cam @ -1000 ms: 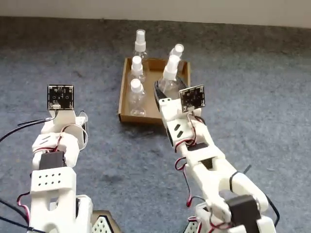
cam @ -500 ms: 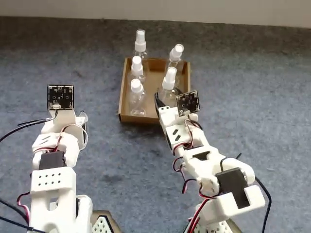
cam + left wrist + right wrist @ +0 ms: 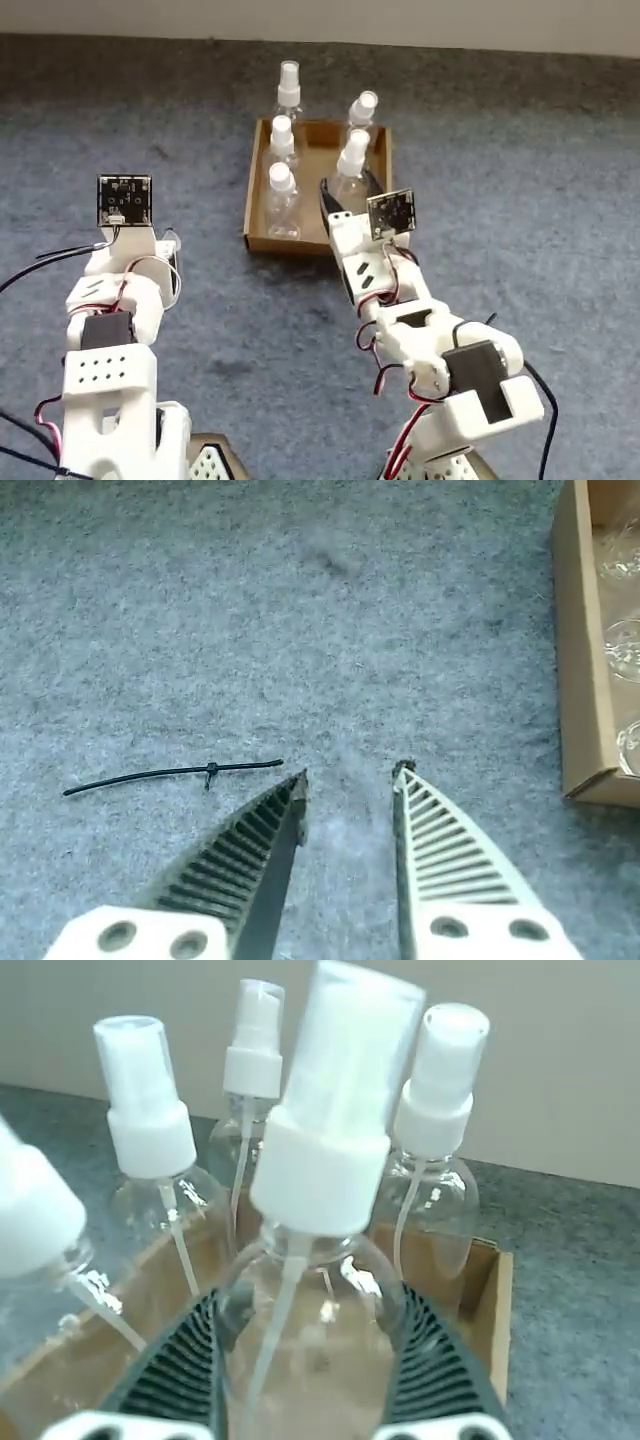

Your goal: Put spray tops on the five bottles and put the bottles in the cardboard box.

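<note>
Now: right gripper [image 3: 347,195] at the near right part of the cardboard box [image 3: 255,215]. My two fingers press on opposite sides of the held bottle [image 3: 352,150], which stands upright between them with its spray top [image 3: 335,1090] fitted.

Change over the last second: my right arm has folded back at the elbow and brought the held bottle slightly down, within the near right part of the box. Over the last half second it shifted only slightly. I judge the bottle to be at or close to the box floor, though its base is hidden.

Along the left wall inside the box stand the near left bottle [image 3: 281,185] and, behind it, the second left bottle [image 3: 282,135], both capped. A fourth bottle [image 3: 363,108] stands at the far right corner and a fifth bottle [image 3: 288,82] by the far wall. Whether either is inside or just behind the cardboard I cannot tell.

Left gripper [image 3: 350,780] has kept still over the grey carpet [image 3: 300,600], fingers apart and holding nothing, with a black cable tie [image 3: 170,773] just beside one tip.

Meaning for the task: all five tops appear fitted. The step in hand is releasing the held bottle; the far two may remain to be boxed.
</note>
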Robot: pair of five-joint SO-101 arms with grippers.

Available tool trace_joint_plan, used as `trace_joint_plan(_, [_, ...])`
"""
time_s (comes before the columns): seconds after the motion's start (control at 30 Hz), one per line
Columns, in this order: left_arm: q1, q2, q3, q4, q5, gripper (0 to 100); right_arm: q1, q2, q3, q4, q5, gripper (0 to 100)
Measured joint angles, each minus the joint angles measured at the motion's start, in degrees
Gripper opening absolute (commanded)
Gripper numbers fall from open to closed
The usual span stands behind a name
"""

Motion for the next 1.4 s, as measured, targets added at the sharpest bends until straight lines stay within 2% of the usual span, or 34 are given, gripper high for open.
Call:
trace_joint_plan(0.23, [0.0,0.0,0.0,0.0,0.0,14,0.1,2.5,-0.4,-0.4,0.0,0.3])
trace_joint_plan(0.47, [0.0,0.0,0.0,0.0,0.0,14,0.3,11.1,-4.0,-8.5,0.0,0.3])
trace_joint_plan(0.77, [0.0,0.0,0.0,0.0,0.0,14,0.3,12.2,-4.1,-9.2,0.0,0.5])
trace_joint_plan(1.0, [0.0,0.0,0.0,0.0,0.0,14,0.3,12.2,-4.1,-9.2,0.0,16.2])
trace_joint_plan(1.4, [0.0,0.0,0.0,0.0,0.0,14,0.3,12.2,-4.1,-9.6,0.0,17.3])
